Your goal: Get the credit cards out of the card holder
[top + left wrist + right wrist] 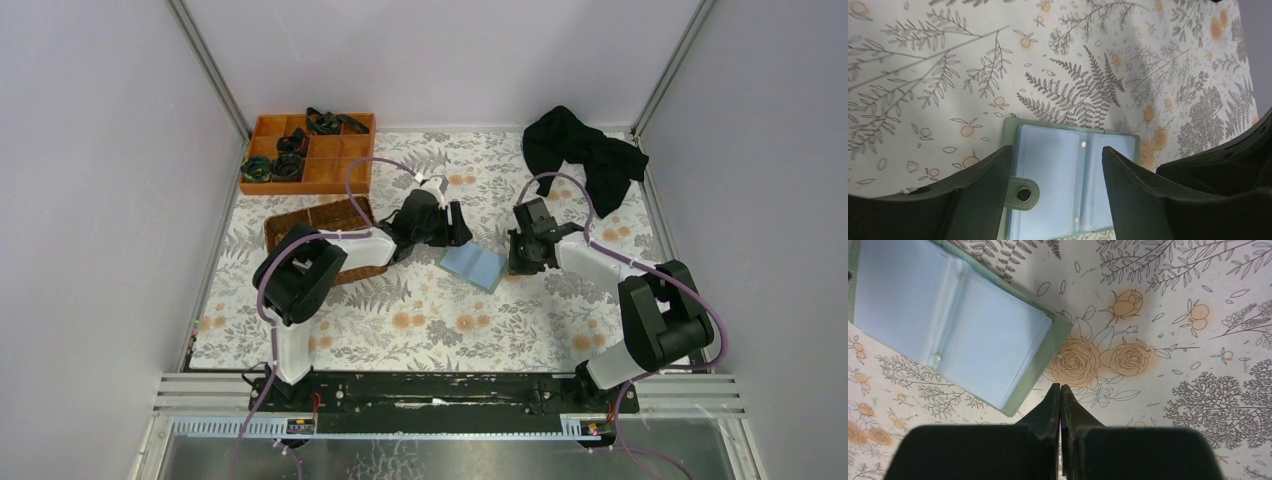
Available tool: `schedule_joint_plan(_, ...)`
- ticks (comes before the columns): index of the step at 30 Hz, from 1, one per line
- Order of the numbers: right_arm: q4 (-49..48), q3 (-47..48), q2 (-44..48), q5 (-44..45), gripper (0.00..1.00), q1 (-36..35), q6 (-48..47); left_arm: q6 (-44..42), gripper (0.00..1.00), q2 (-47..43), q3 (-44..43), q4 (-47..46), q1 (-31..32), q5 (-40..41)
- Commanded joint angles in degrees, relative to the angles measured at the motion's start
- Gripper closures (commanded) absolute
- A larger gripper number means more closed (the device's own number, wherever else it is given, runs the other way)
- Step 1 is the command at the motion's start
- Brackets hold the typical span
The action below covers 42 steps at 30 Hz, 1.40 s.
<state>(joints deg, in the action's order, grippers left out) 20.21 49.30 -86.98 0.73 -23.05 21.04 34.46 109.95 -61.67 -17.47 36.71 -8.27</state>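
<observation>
Card holder (pixel 473 266) lies open and flat near the middle of the table (pixel 450 335), whose floral cloth runs from wall to wall. The widest bare stretch lies between the holder and the near edge, and another lies beyond it toward the back wall.

A black cloth (pixel 585 155) is heaped in the far right corner, with one end trailing along the right edge. In the far left corner stands an orange divided tray (pixel 345 175), with dark straps (pixel 325 122) in some of its compartments. Just nearer, a brown wicker basket (pixel 322 216) sits partly under the left arm, well apart from the holder.

The holder shows its light blue inside with a green border all round, and it lies skewed to the table's edges.

The left gripper (pixel 1056 155) hangs over the holder's left half with its jaws apart. Blue sleeve shows between them, and whether they touch it cannot be told. The right gripper (pixel 1060 390) has its fingers pressed together. Their tip is just beside the holder's right green edge, over bare cloth.

A green snap tab (pixel 1023 193) sticks out over the blue sleeve by the left finger (pixel 985 185).
</observation>
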Motion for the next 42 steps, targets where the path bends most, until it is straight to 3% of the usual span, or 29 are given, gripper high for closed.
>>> schedule_joint_plan(1, -4.61, -1.28, -1.07, -2.46, 1.0, -0.24, 1.96, 0.88, 0.28, 1.63, 0.82, -3.03, 1.82, -1.53)
schedule_joint_plan(11, -13.11, -0.17, -9.8, -11.44, 1.0, 4.2, 4.37, 3.14, 0.28, -1.33, 10.13, -5.06, 5.68, -1.23)
schedule_joint_plan(18, -12.58, 6.86, -14.31, -12.64, 1.0, 6.0, 3.23, 4.49, 0.27, -4.31, 13.77, -4.44, 6.34, -0.65)
schedule_joint_plan(27, -16.87, 3.3, -6.6, -13.83, 1.0, 6.01, 2.69, -2.84, 0.25, -9.79, 6.54, 8.46, 6.12, 6.99)
schedule_joint_plan(42, -16.72, 3.23, -7.98, -17.71, 1.0, 5.28, 0.92, 0.89, 0.25, -7.67, 7.7, 8.81, 5.46, 7.75)
